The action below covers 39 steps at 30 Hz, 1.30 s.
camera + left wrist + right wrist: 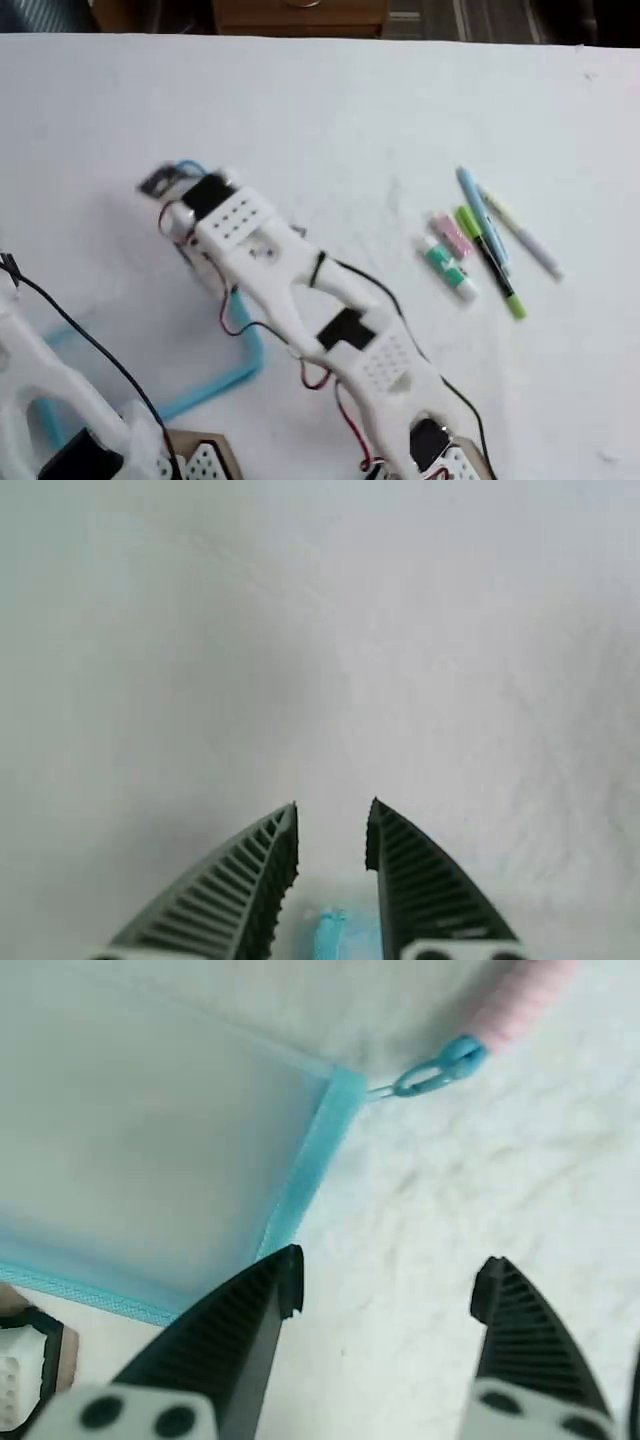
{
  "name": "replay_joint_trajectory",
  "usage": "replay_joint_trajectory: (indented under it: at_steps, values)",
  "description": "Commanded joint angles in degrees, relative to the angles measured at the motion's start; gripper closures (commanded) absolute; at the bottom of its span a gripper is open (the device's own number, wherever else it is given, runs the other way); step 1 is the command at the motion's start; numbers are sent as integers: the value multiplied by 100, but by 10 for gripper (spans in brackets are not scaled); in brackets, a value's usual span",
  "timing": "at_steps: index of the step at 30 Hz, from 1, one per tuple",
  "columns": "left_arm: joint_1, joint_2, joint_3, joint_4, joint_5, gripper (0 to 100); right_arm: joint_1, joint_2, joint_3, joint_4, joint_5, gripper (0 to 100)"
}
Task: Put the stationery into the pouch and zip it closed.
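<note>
Over the pouch's (150, 1140) far corner, at about 9 o'clock on the table (350, 110), the right pincer (388, 1282) hangs released, jaws wide apart and holding nothing, with the zipper pull (430, 1075) just beyond that corner. The pens (485, 245) lie bunched at 3 o'clock, outside the pouch and well apart from it, their long axes running roughly from 11 to 5 o'clock. From that pincer they lie toward 3 to 4 o'clock. The left pincer (332, 832) sits out of the high view, past its left edge at about 9 o'clock, above a strip of the pouch's blue edge, jaws a little apart and empty. By my reckoning the right arm (300, 290), rooted at 5 o'clock, is the nearer to the pens, and it would best close across their narrow width.
</note>
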Motion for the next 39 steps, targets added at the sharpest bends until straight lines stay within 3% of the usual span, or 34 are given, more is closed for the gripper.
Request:
replay_joint_trajectory:
  at_steps: [1, 4, 11, 19, 25, 27, 31, 33, 39]
  values:
    - [-48, -40, -264, -18, -44, 865, 312, -963, -88, 110, 26, 800]
    - [-13, -40, -264, 18, -35, 865, 558, -1095, -211, -409, 9, 848]
    - [-4, -31, -255, 431, -26, 862, 655, 224, -651, -1578, -273, 794]
    - [-13, -40, -255, 466, -35, 865, 708, 2633, -2778, -1596, -1495, 752]
    - [-31, -40, -255, 475, -35, 865, 400, 3925, -4149, -1130, -1547, 752]
    - [-31, -40, -255, 475, -35, 865, 356, 4127, -4466, -1068, -1547, 789]
    - [-31, -48, -255, 475, -35, 865, 444, 4224, -4668, -892, -1530, 995]
    - [-31, -40, -255, 475, -35, 865, 505, 4215, -4721, -734, -1530, 949]
    - [-13, -40, -255, 475, -35, 865, 497, 3741, -4730, -145, -1503, 983]
